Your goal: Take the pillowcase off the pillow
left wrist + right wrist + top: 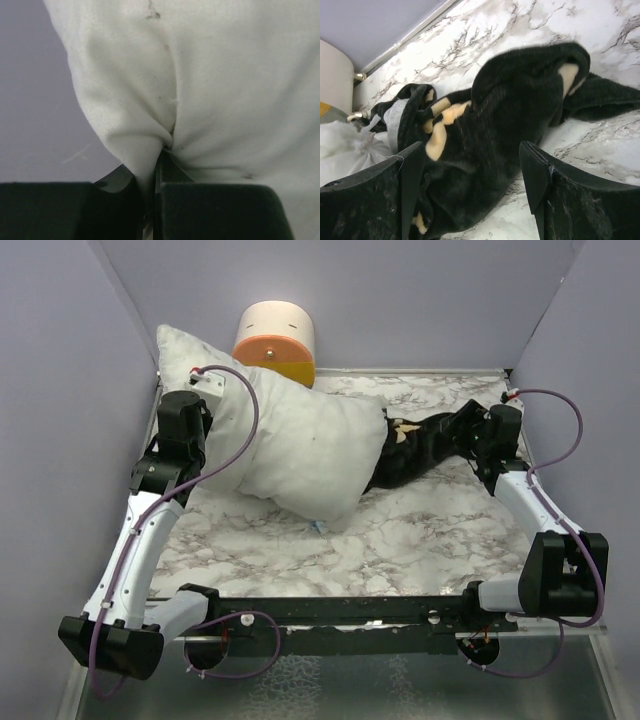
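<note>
While reaching up along the left edge of the counter (430, 540), pinching a fold of the pillow (290, 445) with the left gripper (151, 200), fingers (210, 210) pressing together on the white cloth and puckering it into a crease just above them. Holding the pillow propped across the far-left part of the counter, one corner rising toward the far-left corner, another pointing toward the middle and showing a small blue tag (320, 527). Standing at the far edge, half hiding behind the pillow: a cream-and-orange cylinder (276, 340). Further right, finding the pillowcase (420, 450) bunching into a dark rope, touching the pillow's right end and trailing across the far-right part of the counter toward the right edge, tan patches of print peeking out among the folds. Not managing to tell whether any of the pillow is sitting inside its mouth. Near the right edge, straddling the pillowcase with the right gripper (470, 155), fingers (375, 195) spreading wide with black cloth lying between them; not telling from these views whether either finger is touching it.
</note>
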Action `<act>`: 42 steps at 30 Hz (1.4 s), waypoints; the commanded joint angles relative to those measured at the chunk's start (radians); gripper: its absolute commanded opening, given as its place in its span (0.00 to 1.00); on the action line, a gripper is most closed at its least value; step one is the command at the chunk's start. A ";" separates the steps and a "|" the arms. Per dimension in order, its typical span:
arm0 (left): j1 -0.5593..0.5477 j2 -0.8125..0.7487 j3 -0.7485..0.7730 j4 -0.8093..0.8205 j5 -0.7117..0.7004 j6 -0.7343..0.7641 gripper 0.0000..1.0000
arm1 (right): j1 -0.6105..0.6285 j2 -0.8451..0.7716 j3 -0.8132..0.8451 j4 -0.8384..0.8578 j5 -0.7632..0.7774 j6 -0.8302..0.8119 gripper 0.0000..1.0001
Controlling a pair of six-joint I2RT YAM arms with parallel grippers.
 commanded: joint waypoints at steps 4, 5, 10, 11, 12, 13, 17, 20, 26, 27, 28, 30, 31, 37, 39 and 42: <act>0.004 -0.027 -0.045 -0.192 0.255 -0.015 0.00 | 0.004 -0.025 -0.020 0.038 0.055 -0.019 0.76; 0.003 -0.024 -0.046 -0.202 0.273 -0.012 0.00 | 0.004 -0.026 -0.020 0.038 0.059 -0.017 0.76; 0.006 0.000 -0.069 -0.216 0.336 -0.018 0.44 | 0.004 -0.064 -0.058 0.069 0.101 -0.003 0.77; 0.007 0.004 -0.077 -0.192 0.327 -0.020 0.62 | 0.004 -0.079 -0.071 0.082 0.120 -0.005 0.83; 0.013 0.010 -0.084 -0.173 0.318 -0.021 0.76 | 0.004 -0.095 -0.089 0.100 0.136 -0.012 0.98; 0.025 0.019 -0.084 -0.151 0.314 -0.024 0.86 | 0.004 -0.113 -0.109 0.126 0.150 -0.026 1.00; 0.106 0.062 -0.037 -0.058 0.344 -0.044 0.99 | 0.004 -0.183 -0.188 0.229 0.191 -0.072 1.00; 0.156 0.105 0.027 -0.002 0.377 -0.073 0.99 | 0.004 -0.211 -0.232 0.301 0.194 -0.134 1.00; 0.214 0.128 0.037 0.101 0.411 -0.187 0.99 | 0.006 -0.239 -0.294 0.299 0.236 -0.223 1.00; 0.218 0.110 -0.007 0.138 0.419 -0.212 0.99 | 0.006 -0.241 -0.311 0.300 0.239 -0.227 1.00; 0.219 0.085 -0.072 0.198 0.427 -0.232 0.99 | 0.006 -0.239 -0.328 0.302 0.243 -0.231 1.00; 0.220 0.030 -0.220 0.338 0.425 -0.265 0.99 | 0.006 -0.229 -0.360 0.300 0.239 -0.235 1.00; 0.220 0.007 -0.296 0.415 0.410 -0.284 0.99 | 0.006 -0.225 -0.374 0.305 0.242 -0.235 1.00; 0.220 -0.020 -0.664 0.831 0.314 -0.342 0.99 | 0.007 -0.178 -0.496 0.491 0.258 -0.256 0.99; 0.220 0.002 -0.750 0.941 0.301 -0.351 0.99 | 0.007 -0.170 -0.569 0.633 0.252 -0.266 1.00; 0.220 0.010 -0.871 1.086 0.295 -0.355 0.99 | 0.007 -0.119 -0.661 0.868 0.231 -0.308 1.00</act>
